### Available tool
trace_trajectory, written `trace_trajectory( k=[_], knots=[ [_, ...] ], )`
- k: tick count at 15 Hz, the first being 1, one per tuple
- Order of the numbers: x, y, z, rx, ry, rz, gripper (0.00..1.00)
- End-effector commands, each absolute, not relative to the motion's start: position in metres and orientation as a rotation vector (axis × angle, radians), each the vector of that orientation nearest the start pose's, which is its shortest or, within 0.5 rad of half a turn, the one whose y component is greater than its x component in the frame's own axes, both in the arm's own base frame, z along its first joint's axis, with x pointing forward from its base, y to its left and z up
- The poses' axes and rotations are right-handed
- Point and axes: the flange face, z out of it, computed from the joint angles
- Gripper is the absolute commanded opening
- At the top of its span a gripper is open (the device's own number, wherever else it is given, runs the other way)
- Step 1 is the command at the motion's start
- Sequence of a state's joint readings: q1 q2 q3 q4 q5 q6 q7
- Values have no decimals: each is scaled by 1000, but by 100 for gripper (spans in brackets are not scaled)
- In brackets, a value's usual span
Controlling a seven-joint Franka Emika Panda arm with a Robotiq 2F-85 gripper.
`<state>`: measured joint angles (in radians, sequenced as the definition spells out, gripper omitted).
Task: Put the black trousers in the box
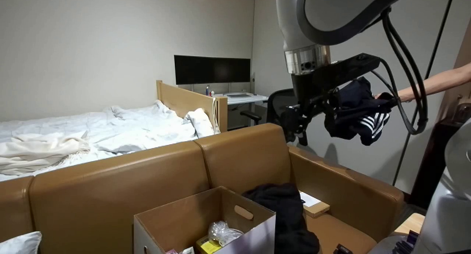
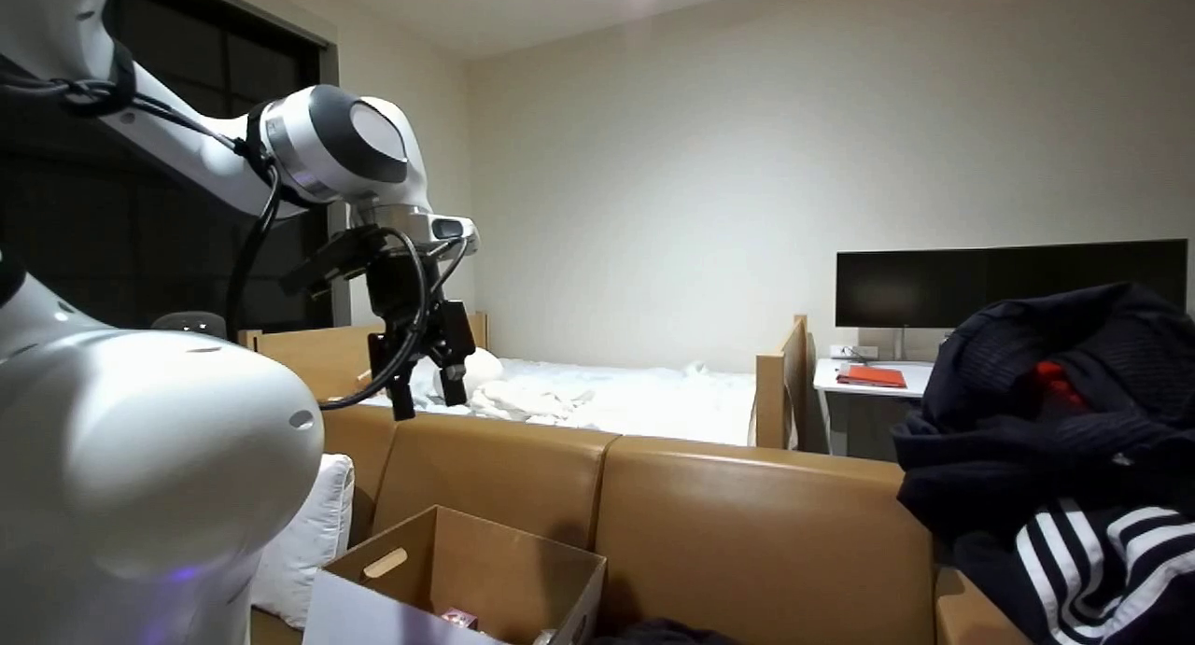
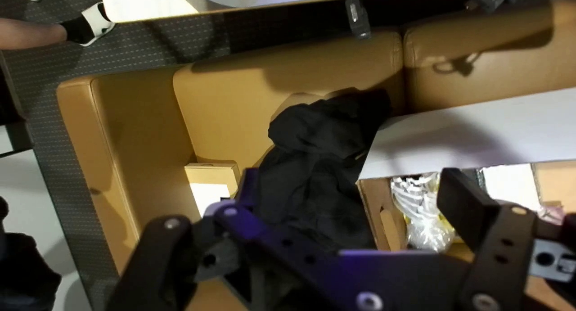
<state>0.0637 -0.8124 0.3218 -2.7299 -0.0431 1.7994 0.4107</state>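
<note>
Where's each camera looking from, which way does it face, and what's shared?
An exterior view: in front of the sofa, facing bed and monitor; robot arm and gripper show at picture left.
An exterior view: also in front, facing bed and armrest; robot arm, gripper and a person's forearm show at picture right.
Wrist view: above the sofa, looking down on black cloth and open box; gripper fingers and a person's shoe show.
Both exterior views share the sofa, bed, monitor, open box and striped garment.

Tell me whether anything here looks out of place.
Yes: a person's bare arm holds a bunched dark fabric garment with white stripes in mid-air; seems odd, since the open black gripper, hanging apart from it, holds nothing. A crumpled black fabric heap lies loose on the brown leathery sofa.
</note>
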Motion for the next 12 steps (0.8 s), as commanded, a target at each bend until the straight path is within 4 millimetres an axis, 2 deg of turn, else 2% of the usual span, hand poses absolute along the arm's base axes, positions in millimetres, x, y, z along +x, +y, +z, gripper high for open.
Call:
trace_trajectory(
  k=[1, 4, 6, 9, 12],
  knots=[
    [295, 99, 421, -3482, 410, -95, 100],
    [315, 91, 412, -3494, 565, -188, 100],
    [327, 77, 402, -3497, 674, -206, 100],
    [344, 47, 392, -3477, 721, -164, 100],
    [352, 12, 396, -3418, 809, -152, 100]
  ],
)
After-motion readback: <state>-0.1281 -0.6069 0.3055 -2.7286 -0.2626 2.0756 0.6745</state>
